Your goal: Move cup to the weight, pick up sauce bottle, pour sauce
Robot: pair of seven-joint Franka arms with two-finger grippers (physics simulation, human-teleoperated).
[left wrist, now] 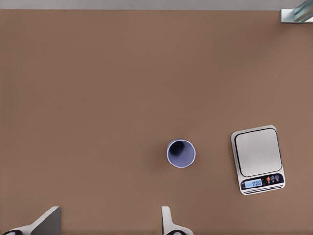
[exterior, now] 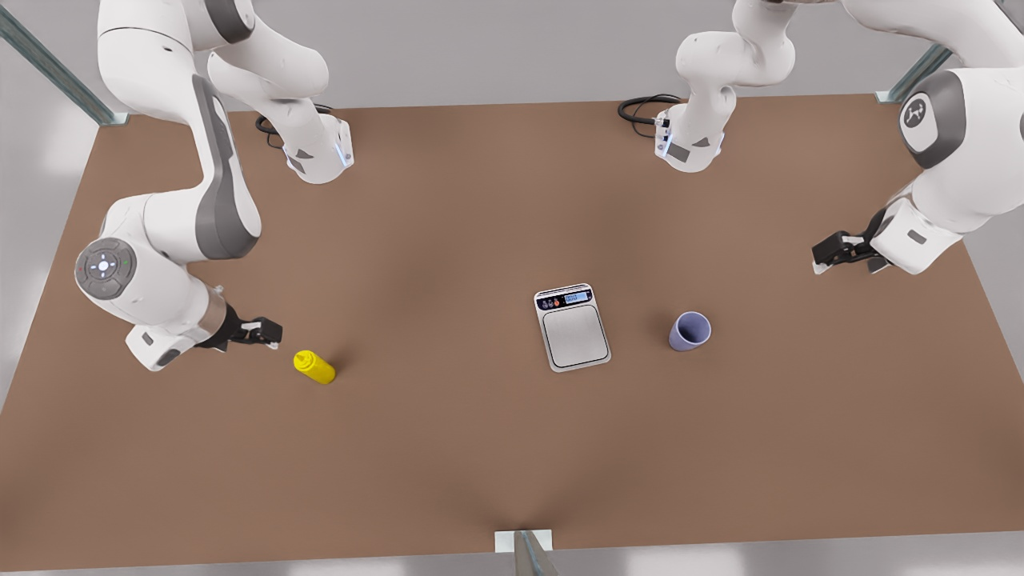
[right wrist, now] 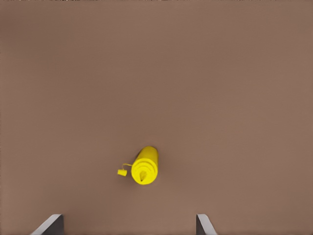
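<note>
Brown bench (exterior: 448, 448) is carrying cup (exterior: 690, 331) beside scale (exterior: 571, 327), bottle (exterior: 314, 367) untouched; left end effector (exterior: 822, 260) and right end effector (exterior: 268, 334) are hovering open, nothing started.

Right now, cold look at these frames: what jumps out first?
The bright yellow sauce bottle at the front view's left, standing on the brown table, with the open right gripper just beside it. The lavender cup stands apart from the silver weight near the middle. The open left gripper hangs farther off at the front view's right, not touching the cup.
</note>
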